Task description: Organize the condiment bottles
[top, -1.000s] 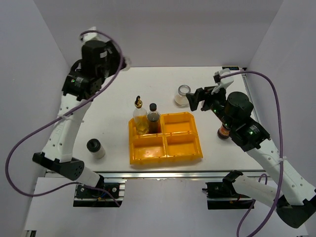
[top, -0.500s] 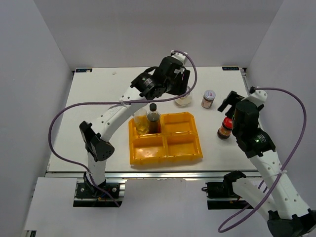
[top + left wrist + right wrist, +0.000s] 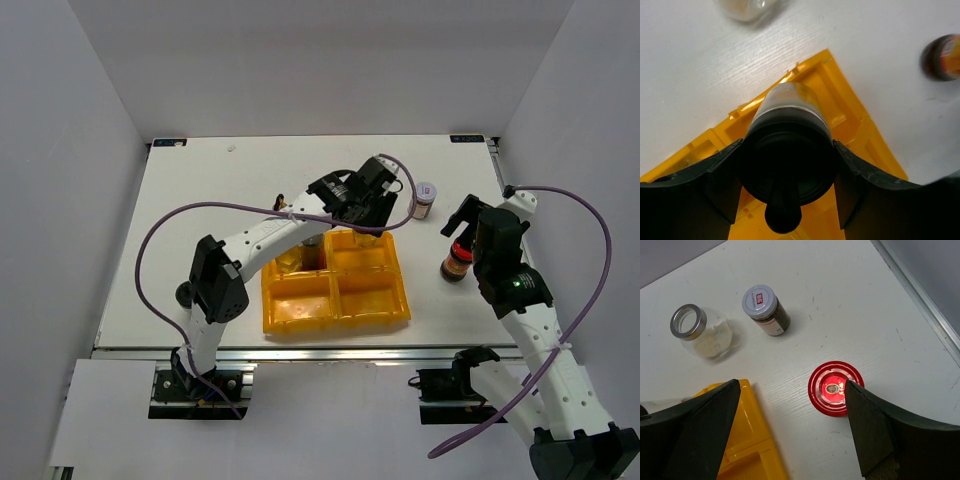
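From above, the left arm reaches across the table (image 3: 200,190) to the yellow tray (image 3: 375,315). The left gripper (image 3: 372,222) hangs over the tray's back right compartment, and the lower part of its load shows below it. The top of the gold-topped bottle (image 3: 281,202) pokes out behind the arm at the back left compartment. A second black-lidded shaker (image 3: 184,293) stands on the table left of the tray, partly behind the arm's elbow. Right of the tray, the silver-lidded jar (image 3: 424,200) stands apart from the red-lidded bottle (image 3: 456,265). The right gripper (image 3: 460,228) hovers just behind that bottle

In the left wrist view, the left gripper (image 3: 787,145) is clamped on the black-lidded shaker (image 3: 790,107), with a finger pressed against each side of its lid. The shaker is over a corner compartment of the yellow tray (image 3: 850,125), but I cannot tell whether it touches the floor. The wide clear jar (image 3: 747,7) lies blurred on the table beyond the tray, and a dark blurred jar (image 3: 942,57) stands off to the right

In the right wrist view, the right gripper (image 3: 791,390) is spread wide and grips nothing. The red-lidded bottle (image 3: 835,388) stands upright on the table below, nearer the right-hand finger (image 3: 880,435) and touching neither. Farther off stand the silver-lidded jar (image 3: 762,302) and the wide clear jar (image 3: 695,330), near each other but apart. A corner of the yellow tray (image 3: 747,440) shows at lower left
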Robot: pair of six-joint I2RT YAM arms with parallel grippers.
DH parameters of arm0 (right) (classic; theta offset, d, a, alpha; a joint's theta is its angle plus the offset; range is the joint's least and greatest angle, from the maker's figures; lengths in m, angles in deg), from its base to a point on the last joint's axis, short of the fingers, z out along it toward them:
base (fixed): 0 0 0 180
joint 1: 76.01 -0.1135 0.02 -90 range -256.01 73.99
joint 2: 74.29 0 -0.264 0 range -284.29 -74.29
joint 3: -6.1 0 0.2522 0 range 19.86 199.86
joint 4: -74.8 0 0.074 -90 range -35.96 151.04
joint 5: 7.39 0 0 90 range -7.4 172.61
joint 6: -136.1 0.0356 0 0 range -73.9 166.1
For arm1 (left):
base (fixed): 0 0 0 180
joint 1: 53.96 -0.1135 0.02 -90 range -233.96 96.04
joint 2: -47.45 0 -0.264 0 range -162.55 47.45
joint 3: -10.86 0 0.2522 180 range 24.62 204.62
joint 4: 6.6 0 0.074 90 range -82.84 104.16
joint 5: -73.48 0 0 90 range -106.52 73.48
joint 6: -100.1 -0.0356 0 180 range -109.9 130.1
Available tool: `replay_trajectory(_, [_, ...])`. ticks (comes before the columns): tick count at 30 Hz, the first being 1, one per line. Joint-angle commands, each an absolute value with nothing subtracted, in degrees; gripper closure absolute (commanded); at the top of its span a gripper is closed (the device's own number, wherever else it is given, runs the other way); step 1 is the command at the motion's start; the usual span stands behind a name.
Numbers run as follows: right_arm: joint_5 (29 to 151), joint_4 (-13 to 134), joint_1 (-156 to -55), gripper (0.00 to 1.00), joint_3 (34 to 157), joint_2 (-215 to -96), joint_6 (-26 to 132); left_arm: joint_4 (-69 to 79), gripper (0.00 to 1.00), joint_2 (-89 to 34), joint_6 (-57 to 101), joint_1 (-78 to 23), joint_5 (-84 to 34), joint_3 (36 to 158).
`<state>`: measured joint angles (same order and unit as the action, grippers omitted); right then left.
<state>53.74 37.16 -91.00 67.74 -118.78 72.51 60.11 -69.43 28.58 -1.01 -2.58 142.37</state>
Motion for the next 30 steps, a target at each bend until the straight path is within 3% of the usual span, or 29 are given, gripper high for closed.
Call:
replay_trajectory(1, [56.06,39.51,-90.16,0.11,67.23,-118.15,71.94,57.35,1.0,-67.51,30.48,-1.31,-2.54,139.76])
replay_trajectory(11, [57.73,40.56,-89.28,0.11,66.35,-118.85,71.23,55.67,0.95,-66.28,32.68,-1.22,-2.37,133.25])
replay_trajectory(15, [58.26,40.74,-89.02,0.11,66.09,-119.29,70.97,55.67,0.67,-66.72,33.21,-1.31,-1.14,132.29])
replay_trajectory(19, [58.35,40.91,-88.58,0.11,66.0,-119.29,70.88,55.93,0.55,-67.86,33.39,-1.31,-0.79,132.28])
replay_trajectory(30, [59.49,40.74,-87.88,0.11,65.65,-119.11,70.62,58.31,0.39,-71.11,34.97,-2.01,0.53,133.6])
